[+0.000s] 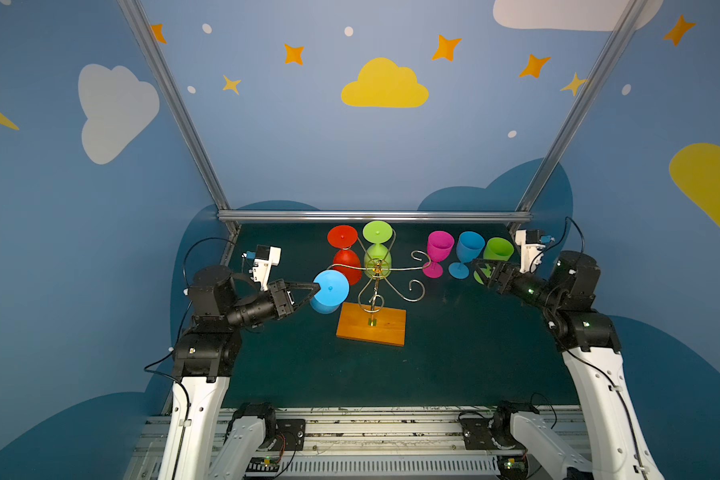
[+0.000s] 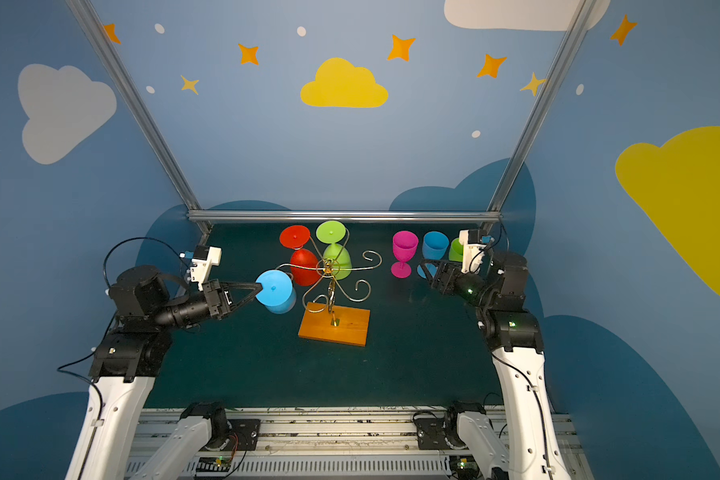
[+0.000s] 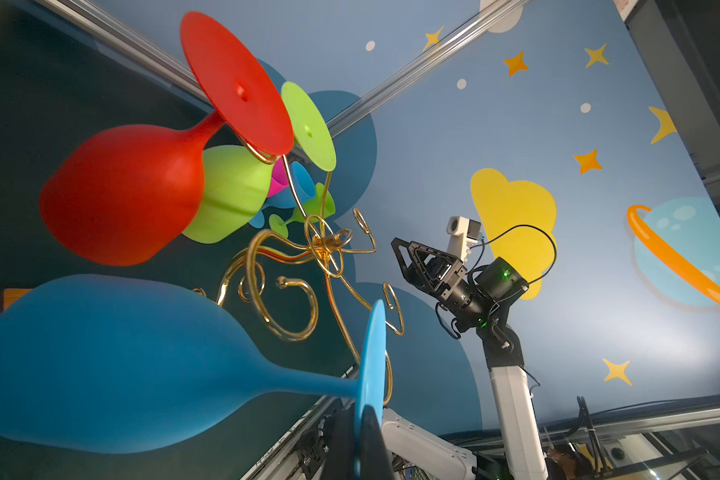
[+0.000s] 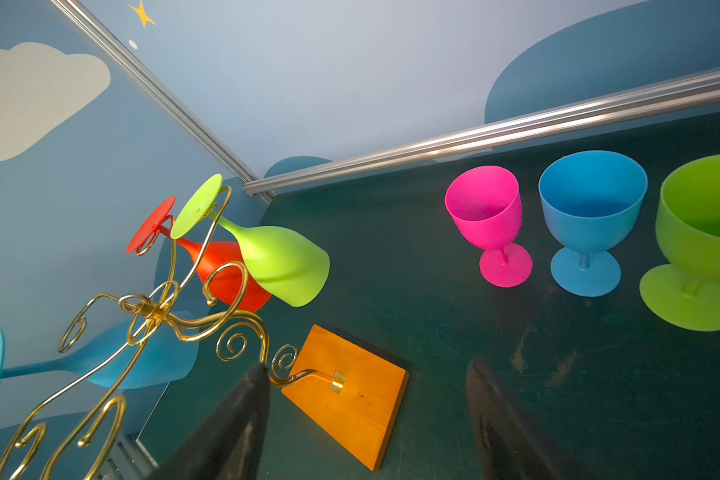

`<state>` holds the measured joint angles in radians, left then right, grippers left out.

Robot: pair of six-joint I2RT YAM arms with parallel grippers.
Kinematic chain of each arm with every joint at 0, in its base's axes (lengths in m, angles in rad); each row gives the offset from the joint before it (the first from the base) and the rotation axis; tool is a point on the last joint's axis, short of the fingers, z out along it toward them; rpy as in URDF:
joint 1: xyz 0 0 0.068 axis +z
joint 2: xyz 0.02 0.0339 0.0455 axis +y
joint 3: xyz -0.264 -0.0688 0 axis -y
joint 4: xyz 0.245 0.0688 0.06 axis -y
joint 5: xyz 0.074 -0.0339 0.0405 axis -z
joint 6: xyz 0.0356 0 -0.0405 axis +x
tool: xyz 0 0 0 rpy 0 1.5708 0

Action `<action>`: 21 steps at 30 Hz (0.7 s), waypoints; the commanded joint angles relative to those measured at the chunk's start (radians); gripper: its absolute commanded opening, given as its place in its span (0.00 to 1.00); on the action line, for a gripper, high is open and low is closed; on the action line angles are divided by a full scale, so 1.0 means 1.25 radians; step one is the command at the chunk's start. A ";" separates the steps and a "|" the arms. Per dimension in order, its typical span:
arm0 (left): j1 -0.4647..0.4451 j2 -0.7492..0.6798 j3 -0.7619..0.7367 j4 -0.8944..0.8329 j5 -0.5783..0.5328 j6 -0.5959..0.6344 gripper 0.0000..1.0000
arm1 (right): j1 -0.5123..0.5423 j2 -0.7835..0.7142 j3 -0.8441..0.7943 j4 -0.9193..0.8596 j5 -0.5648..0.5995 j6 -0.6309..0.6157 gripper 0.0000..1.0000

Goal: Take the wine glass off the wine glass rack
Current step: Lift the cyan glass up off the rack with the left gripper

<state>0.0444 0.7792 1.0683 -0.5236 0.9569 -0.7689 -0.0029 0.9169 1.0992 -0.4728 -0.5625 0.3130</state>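
At the centre of the table (image 1: 454, 353), in both top views, stands the wine glass rack (image 1: 377, 269) (image 2: 328, 268). Its gold wire arms with scrolled tips spread from a central post, which is fixed in an orange-brown wooden base (image 1: 371, 328). Left of the post, the left gripper (image 1: 316, 287) is clamped on the rim of the round foot of the blue wine glass (image 1: 330, 291). This glass is held bowl-down at the left side of the rack, just beside the tip of the left arm. In the left wrist view its foot shows edge-on against one of the dark fingers (image 3: 373, 440); whether the stem touches the wire cannot be told. Two glasses hang bowl-down from the rear arms: the red wine glass (image 1: 346, 259) and, right of it, the green wine glass (image 1: 377, 255). Right of the rack, three goblets stand upright on the table in a row near the rear rail: the pink goblet (image 1: 438, 249), the blue goblet (image 1: 468, 249) and the green goblet (image 1: 497, 249). The right gripper (image 1: 479, 272) hovers in front of the blue goblet and the green goblet, jaws wide apart and nothing between them. The right wrist view confirms this gap (image 4: 366, 368).
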 commanded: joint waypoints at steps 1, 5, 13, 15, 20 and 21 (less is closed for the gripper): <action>0.040 -0.017 0.019 -0.060 0.012 0.047 0.03 | 0.002 -0.004 0.007 -0.002 -0.009 -0.011 0.74; 0.100 -0.027 0.039 -0.124 -0.007 0.084 0.03 | 0.002 -0.006 0.009 -0.003 -0.009 -0.015 0.74; 0.209 -0.009 0.071 -0.007 -0.058 0.021 0.03 | 0.003 -0.007 0.024 -0.011 0.001 -0.030 0.74; 0.252 0.032 0.102 0.078 -0.019 -0.027 0.03 | 0.002 -0.010 0.028 -0.014 0.006 -0.040 0.74; 0.290 0.166 0.186 0.370 0.045 -0.211 0.03 | 0.003 -0.031 0.035 -0.007 0.008 -0.059 0.74; 0.289 0.191 0.214 0.402 0.049 -0.230 0.03 | 0.002 -0.036 0.038 -0.007 0.011 -0.065 0.74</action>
<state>0.4004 0.9638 1.2781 -0.2699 0.9623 -0.9272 -0.0029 0.9020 1.1091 -0.4854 -0.5583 0.2646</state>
